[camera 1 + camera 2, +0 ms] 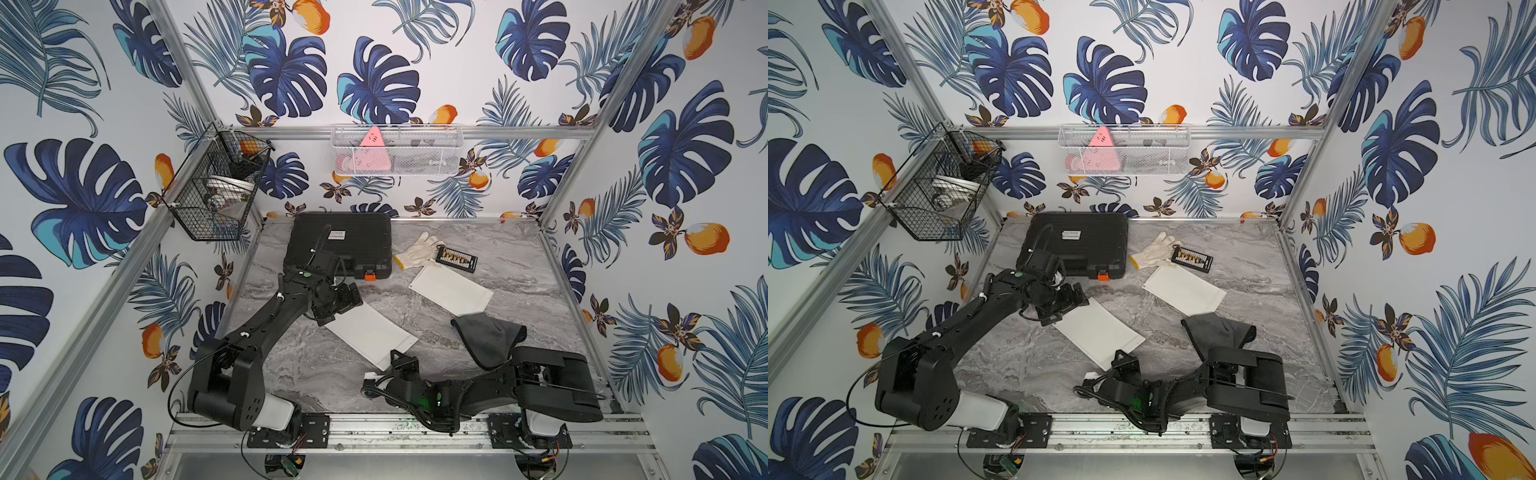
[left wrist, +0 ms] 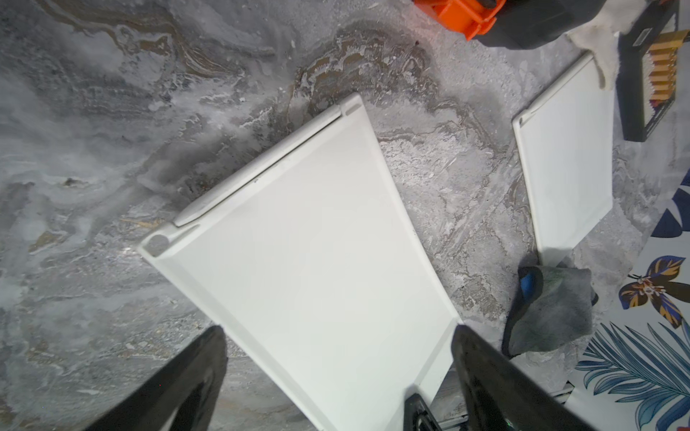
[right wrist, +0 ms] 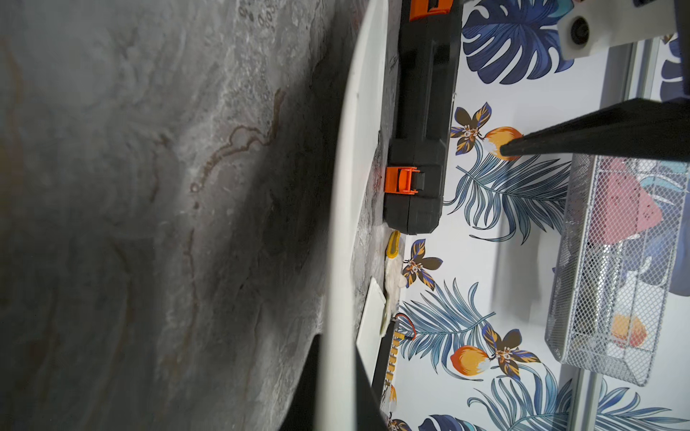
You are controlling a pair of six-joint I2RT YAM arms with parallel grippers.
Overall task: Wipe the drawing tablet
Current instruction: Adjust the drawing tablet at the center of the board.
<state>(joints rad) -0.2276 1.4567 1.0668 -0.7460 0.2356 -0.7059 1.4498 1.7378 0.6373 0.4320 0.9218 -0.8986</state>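
The drawing tablet [image 1: 370, 332] [image 1: 1096, 332] is a blank white board lying slantwise mid-table. My left gripper [image 1: 338, 307] [image 1: 1065, 309] hovers open over its far end; in the left wrist view the dark fingers [image 2: 209, 358] straddle the white surface [image 2: 317, 242] without touching it. My right gripper [image 1: 397, 360] [image 1: 1121, 360] is shut on the tablet's near corner, and the right wrist view shows the board edge-on [image 3: 347, 186] between the jaws [image 3: 338, 347]. A grey cloth [image 1: 490, 336] [image 1: 1219, 330] [image 2: 552, 309] lies crumpled at the right, partly under the right arm, held by neither gripper.
A second white board [image 1: 451, 289] lies behind the cloth. A black case with orange latch [image 1: 340, 241] stands at the back left, with a white glove [image 1: 417, 249] and a black connector board [image 1: 456, 258] beside it. Wire baskets [image 1: 216, 183] [image 1: 395, 149] hang on the walls.
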